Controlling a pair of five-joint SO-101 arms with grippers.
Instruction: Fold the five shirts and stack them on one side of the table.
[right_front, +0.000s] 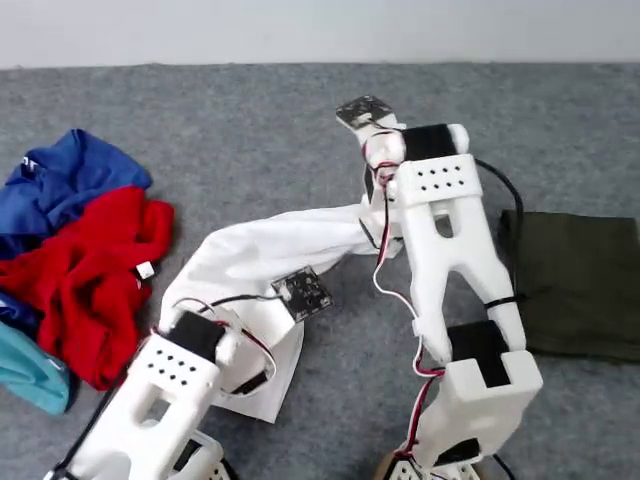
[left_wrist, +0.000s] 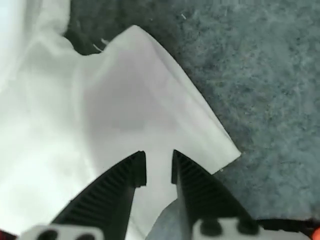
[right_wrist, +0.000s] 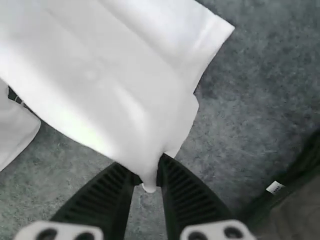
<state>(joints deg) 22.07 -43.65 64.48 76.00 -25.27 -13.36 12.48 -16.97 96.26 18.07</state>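
A white shirt (right_front: 270, 255) lies stretched across the middle of the grey table (right_front: 300, 120). My right gripper (right_wrist: 147, 181) is shut on a bunched edge of the white shirt (right_wrist: 110, 85) and holds that end lifted; in the high view the right gripper (right_front: 373, 190) is at the shirt's far right end. The left gripper (left_wrist: 159, 167) stands slightly open just over the white shirt (left_wrist: 115, 115), near one of its corners, with nothing pinched. A dark olive shirt (right_front: 575, 285) lies folded flat at the right.
A heap of unfolded shirts sits at the left edge: a red one (right_front: 95, 270), a blue one (right_front: 60, 180) and a teal one (right_front: 25, 370). The dark shirt's edge and its white tag (right_wrist: 274, 187) lie close to my right gripper. Bare table lies behind.
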